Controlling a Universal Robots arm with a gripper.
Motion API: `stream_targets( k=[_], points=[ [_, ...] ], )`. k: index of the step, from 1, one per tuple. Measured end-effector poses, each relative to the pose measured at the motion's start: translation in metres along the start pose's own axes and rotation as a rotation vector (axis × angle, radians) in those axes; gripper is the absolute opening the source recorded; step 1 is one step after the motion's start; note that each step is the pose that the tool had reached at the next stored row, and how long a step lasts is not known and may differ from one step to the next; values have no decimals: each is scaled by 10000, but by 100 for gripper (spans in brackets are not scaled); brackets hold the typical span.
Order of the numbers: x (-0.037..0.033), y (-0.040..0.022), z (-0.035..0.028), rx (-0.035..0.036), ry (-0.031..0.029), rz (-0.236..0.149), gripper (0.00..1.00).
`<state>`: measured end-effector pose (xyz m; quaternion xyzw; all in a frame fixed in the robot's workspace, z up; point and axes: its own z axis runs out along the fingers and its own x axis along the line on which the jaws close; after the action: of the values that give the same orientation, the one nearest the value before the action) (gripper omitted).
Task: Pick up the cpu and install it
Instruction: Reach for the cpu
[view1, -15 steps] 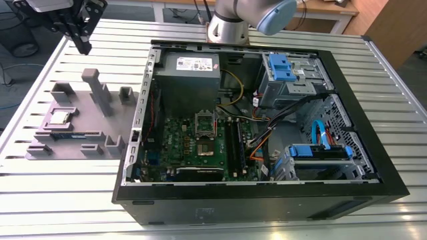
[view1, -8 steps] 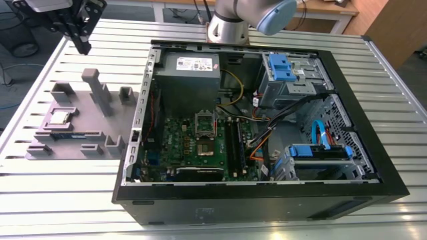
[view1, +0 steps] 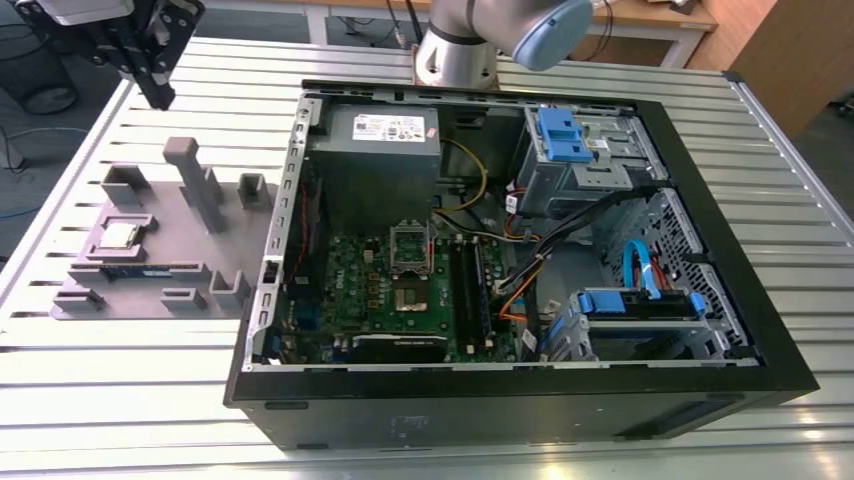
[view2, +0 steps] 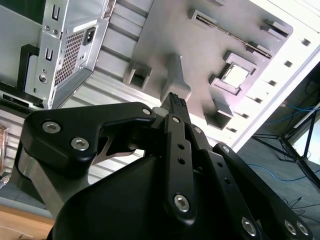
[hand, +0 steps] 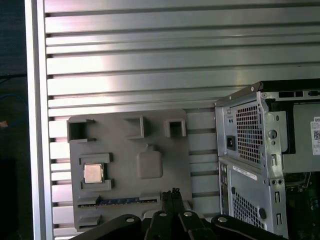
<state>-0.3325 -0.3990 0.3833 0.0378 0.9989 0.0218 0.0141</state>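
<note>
Gripper (view1: 160, 97): raised well above the grey tray (view1: 174, 250), touching nothing.
Jaws: clenched tip to tip in both wrist views (view2: 175, 100), with nothing between them.
Cpu (hand: 93, 173): lies flat, silvery top up, in its square pocket of the tray, on the tray's side away from the computer case (view1: 507, 400). Untouched.
Pocket: low walls on two opposite sides of the chip, by the look of it, with the other two sides freer.
Memory stick (hand: 117, 201): in a slot of the tray just beside the cpu pocket.
Tall post (view1: 183, 160): stands up from the tray, between the pocket and the case.
Socket (view1: 410, 243): on the green board inside the case, well apart from the tray. Cannot tell if its frame is open.
Step in hand (judged): the approach to the pick — nothing lifted yet.
Doing it well (judged): release the jaws while high, centre over the pocket, and turn the fingers to the chip's freer edges. Descend straight, clear of the post, grip the edges lightly and keep the chip level.
Risk (judged): an off-centre descent lands on a pocket wall or tilts the chip.
</note>
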Motion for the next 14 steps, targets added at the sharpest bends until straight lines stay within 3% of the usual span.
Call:
stream_targets(
  k=[14],
  points=[
    [192, -19, 94, 0, 0, 1, 11]
  ],
)
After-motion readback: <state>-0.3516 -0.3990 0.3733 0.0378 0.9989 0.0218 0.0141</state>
